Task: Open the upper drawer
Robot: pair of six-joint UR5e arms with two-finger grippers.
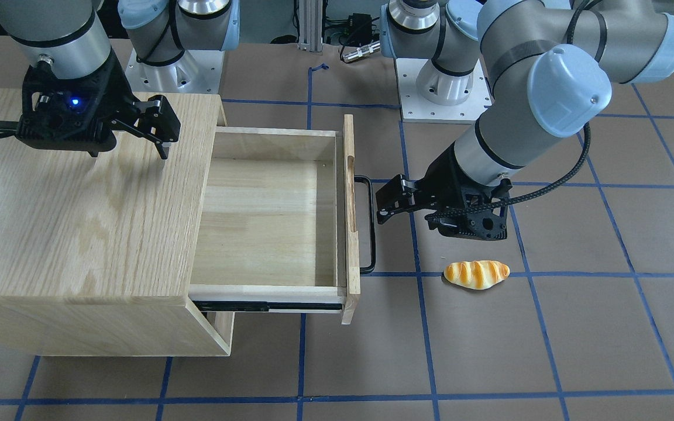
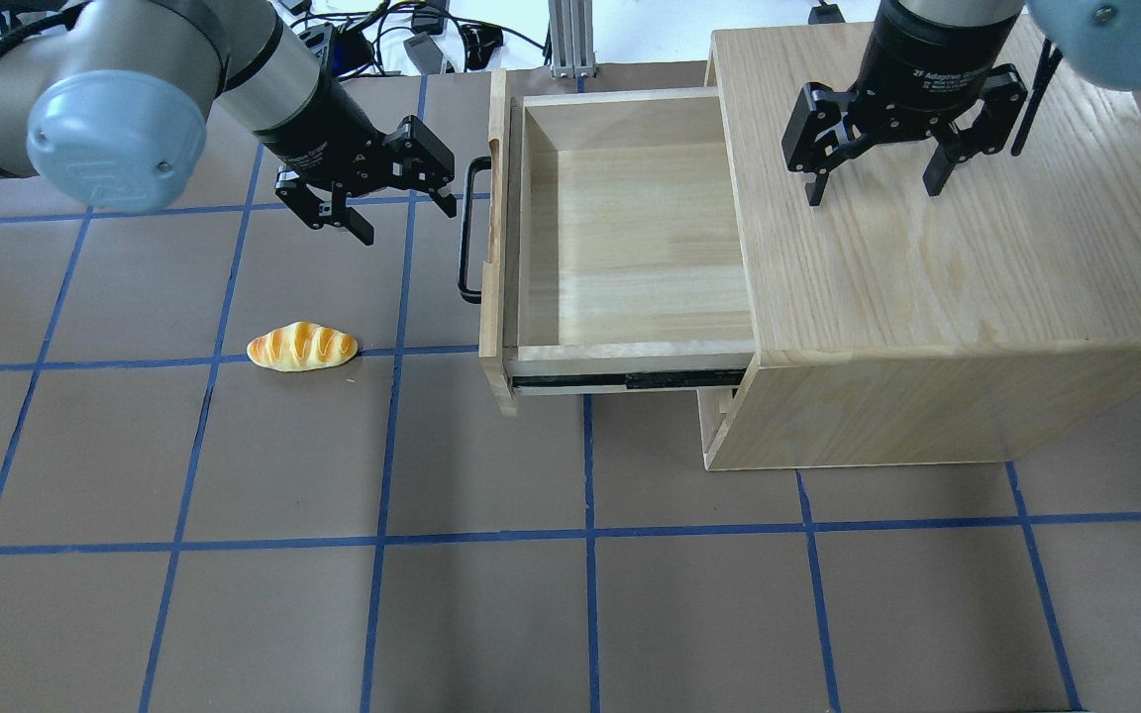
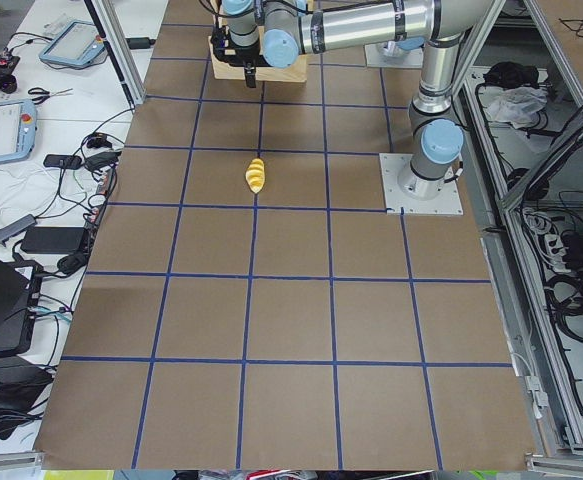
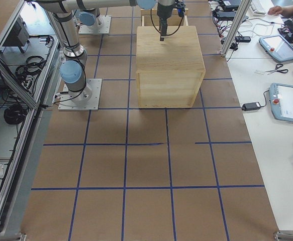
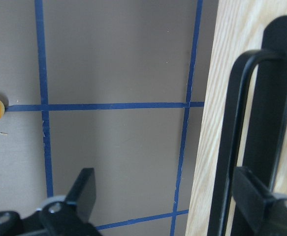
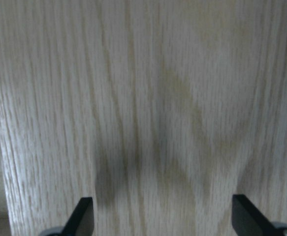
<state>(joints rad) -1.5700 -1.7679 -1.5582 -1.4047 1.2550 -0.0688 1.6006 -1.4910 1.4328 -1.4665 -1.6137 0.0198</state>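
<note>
The upper drawer (image 1: 267,216) stands pulled far out of the oak cabinet (image 1: 68,210), and its pale-wood box (image 2: 630,238) is empty. Its black bar handle (image 1: 366,225) sits on the front panel, seen also in the overhead view (image 2: 469,230) and the left wrist view (image 5: 241,128). My left gripper (image 1: 381,206) is open and empty, level with the handle and a short gap away from it (image 2: 407,220). My right gripper (image 2: 873,193) is open and empty, pointing down just above the cabinet's top (image 6: 158,98).
A toy bread roll (image 1: 476,274) lies on the brown table near the drawer front and below my left gripper; it also shows in the overhead view (image 2: 301,347). The black slide rail (image 2: 630,379) shows on the drawer's side. Blue tape lines grid the table.
</note>
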